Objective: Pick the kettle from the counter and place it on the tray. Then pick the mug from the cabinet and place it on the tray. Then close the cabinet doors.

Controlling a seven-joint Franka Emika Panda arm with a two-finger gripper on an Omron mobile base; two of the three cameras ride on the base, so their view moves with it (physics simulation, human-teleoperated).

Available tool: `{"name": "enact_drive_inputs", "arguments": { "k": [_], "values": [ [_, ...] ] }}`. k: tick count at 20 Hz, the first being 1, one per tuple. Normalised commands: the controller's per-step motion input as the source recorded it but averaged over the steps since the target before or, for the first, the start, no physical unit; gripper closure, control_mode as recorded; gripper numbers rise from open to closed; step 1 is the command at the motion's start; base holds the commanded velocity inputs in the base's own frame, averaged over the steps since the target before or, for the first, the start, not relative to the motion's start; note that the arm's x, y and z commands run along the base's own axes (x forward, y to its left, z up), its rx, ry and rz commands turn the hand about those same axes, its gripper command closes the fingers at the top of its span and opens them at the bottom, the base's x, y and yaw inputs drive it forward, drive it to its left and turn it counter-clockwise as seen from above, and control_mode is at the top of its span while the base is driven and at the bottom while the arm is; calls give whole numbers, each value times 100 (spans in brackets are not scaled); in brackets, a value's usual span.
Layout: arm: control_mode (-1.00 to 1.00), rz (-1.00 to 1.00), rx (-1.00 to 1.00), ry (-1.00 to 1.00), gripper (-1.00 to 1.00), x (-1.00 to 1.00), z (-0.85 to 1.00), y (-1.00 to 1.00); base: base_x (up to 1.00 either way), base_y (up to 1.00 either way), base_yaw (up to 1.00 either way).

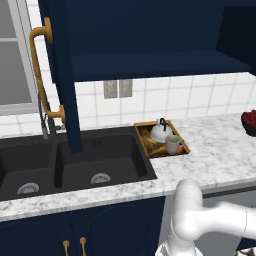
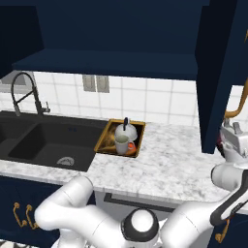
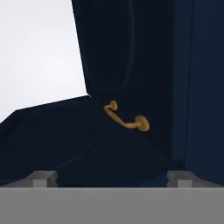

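Kettle and mug both sit inside the tray on the marbled counter, just right of the black double sink, so as I read it the two placing steps are done and only the cabinet doors remain. The cabinet stands open above, its navy shelf bare. The left door swings out over the sink with its long brass bar handle facing away from the shelf; the right door hangs open at the far side, its handle just above my arm.

In the hand view the tool looks at a dark navy panel with a brass handle ahead and not touching, its two fingertips set wide with nothing between them. I judge I am lining up on the right door.

To do this well I would push on the flat outer face of the panel near its free edge, away from the hinge, and follow the door's arc instead of driving straight in. I would keep clear of the brass bar so it cannot snag a finger, go slowly near the closing point, then do the same for the left door without sweeping the arm low over the tray.
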Motion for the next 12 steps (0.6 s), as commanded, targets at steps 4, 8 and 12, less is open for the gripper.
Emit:
{"name": "enact_drive_inputs", "arguments": {
  "k": [4,8,12],
  "values": [
    [-100,-1,2,0,-100,1,43,-23,0,0,0],
    [-100,-3,0,0,-100,1,46,2,0,0,0],
    [-100,-2,-7,2,-100,-3,24,38,0,0,0]
  ]
}}
